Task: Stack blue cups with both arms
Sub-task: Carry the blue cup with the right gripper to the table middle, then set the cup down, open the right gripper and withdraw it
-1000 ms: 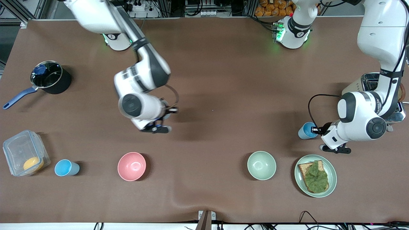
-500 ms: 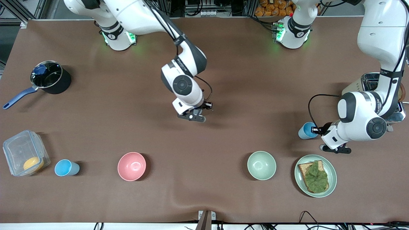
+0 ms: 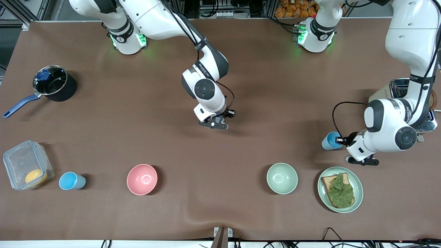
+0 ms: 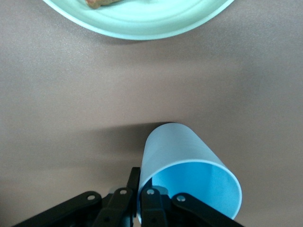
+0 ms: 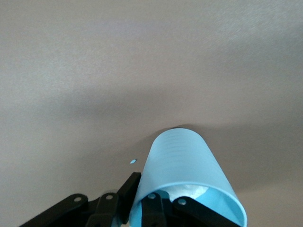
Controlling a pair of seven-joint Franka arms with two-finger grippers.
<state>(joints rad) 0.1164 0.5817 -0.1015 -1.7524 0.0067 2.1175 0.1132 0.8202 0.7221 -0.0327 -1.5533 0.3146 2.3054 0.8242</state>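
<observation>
Plastic, thin and light: these cups are likely going to flex and slip, so I am pinching each gently at the rim wall. The spare cup (image 3: 71,181) is standing untouched beside the container (image 3: 20,162). The right gripper (image 3: 216,124) is hovering over mid-table, clamped on the pale cup (image 5: 182,161). The left gripper (image 3: 339,140) is pinching the bright cup (image 3: 330,141) near the plate (image 3: 358,187). Since a second ago, the right arm has been swinging toward the left arm's end, while the left arm is waiting unmoved.

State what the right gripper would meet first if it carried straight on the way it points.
Probably only the bare brown table: the right gripper, shut on a blue cup, faces nothing else there.
</observation>
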